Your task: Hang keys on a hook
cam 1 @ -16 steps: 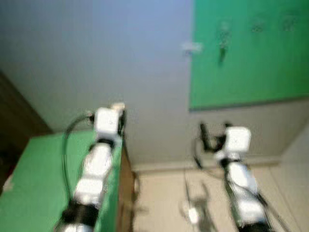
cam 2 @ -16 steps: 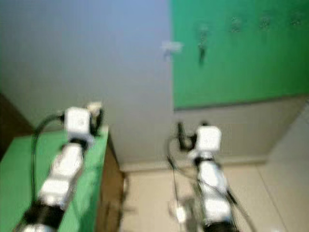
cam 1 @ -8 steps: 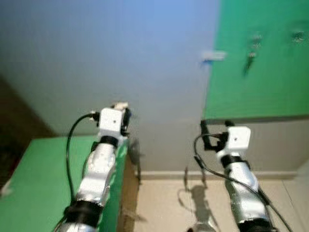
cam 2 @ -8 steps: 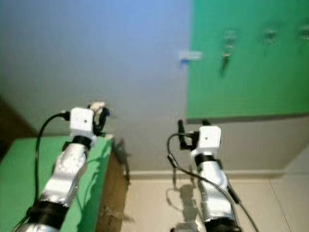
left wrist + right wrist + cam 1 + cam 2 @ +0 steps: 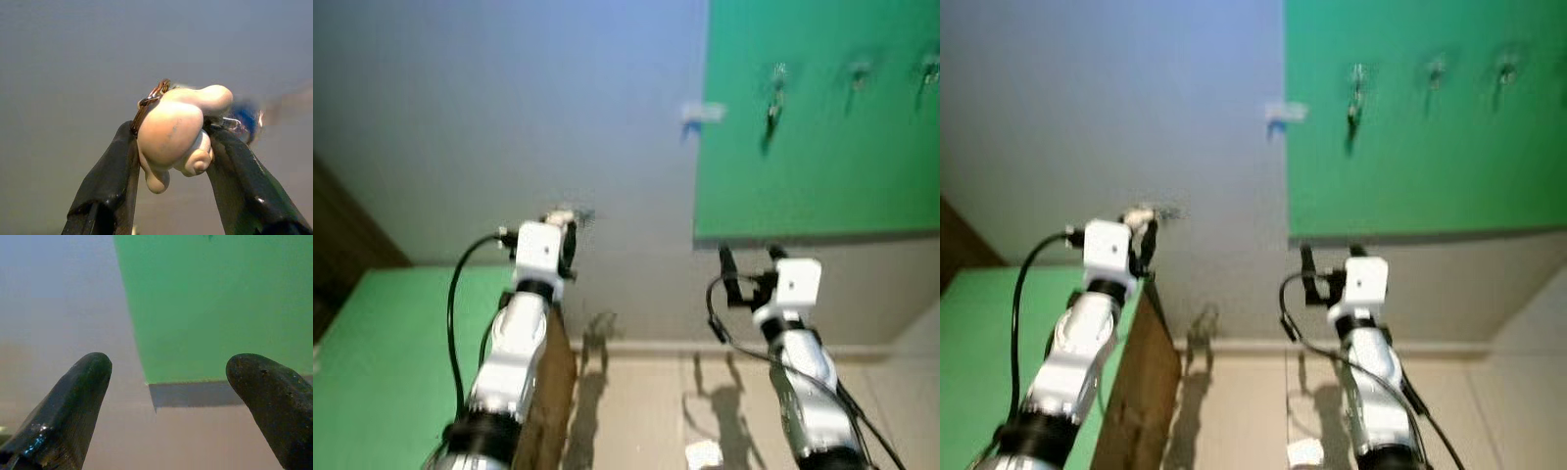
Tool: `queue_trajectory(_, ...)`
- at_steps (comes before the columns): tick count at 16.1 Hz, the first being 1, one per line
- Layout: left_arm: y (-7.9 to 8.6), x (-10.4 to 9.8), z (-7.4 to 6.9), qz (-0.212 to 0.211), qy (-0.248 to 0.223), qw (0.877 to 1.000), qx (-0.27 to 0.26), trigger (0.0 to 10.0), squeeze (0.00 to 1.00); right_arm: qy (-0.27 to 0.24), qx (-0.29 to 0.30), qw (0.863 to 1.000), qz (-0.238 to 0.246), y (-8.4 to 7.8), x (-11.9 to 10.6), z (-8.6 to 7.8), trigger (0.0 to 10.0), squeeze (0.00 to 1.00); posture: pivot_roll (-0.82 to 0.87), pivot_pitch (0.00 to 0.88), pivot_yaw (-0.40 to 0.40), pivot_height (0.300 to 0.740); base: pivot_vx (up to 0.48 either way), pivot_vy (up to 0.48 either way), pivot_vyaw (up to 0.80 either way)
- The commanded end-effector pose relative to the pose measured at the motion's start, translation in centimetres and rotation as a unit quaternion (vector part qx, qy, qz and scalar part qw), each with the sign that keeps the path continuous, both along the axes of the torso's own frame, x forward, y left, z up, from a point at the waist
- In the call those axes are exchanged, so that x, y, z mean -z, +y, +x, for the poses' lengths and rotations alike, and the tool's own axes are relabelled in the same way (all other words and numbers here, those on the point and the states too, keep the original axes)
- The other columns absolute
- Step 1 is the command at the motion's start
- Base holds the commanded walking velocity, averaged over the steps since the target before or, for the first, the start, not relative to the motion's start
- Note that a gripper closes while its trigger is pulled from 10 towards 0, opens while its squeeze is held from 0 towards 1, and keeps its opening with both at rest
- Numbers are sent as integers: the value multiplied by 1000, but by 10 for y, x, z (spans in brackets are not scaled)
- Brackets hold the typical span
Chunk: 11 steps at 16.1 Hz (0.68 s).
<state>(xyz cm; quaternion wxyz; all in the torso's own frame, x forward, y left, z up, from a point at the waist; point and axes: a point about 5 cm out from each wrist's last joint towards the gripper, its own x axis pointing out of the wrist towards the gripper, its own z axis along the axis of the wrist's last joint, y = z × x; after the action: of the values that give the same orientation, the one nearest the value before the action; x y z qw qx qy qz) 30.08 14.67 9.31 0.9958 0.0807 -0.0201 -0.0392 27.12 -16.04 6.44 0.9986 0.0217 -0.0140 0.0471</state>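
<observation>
- Keys [image 5: 177,131]: pale rounded charm, brown ring and a blue bit, pinched in the left gripper [image 5: 171,147] jaws, raised before the grey wall, presumably for carrying to a hook.
- Hooks [image 5: 775,78] on green board [image 5: 822,166], well apart up right.
- Right gripper [image 5: 178,396]: jaws wide, empty.

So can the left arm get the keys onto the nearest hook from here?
Probably not yet. The left end effector grips the keys in front of bare wall, while the nearest hook sits higher and well to its right.
</observation>
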Motion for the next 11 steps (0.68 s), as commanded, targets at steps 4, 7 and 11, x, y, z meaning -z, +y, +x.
queue_trajectory(4,2,-4,1,2,-8,1000,-2,0,0,-3,-5,1000,5,3,-2,0,10000,0,-198,12,148,740,0,-435,0)
queue_trajectory(7,3,-4,1,1,-7,1000,0,0,0,-3,-6,1000,5,4,-2,1,10000,0,-197,13,148,740,0,-430,0)
queue_trajectory(11,3,-4,1,1,-6,1000,7,0,0,-2,-7,1000,5,5,-1,0,10000,0,-200,17,148,740,187,-411,0)
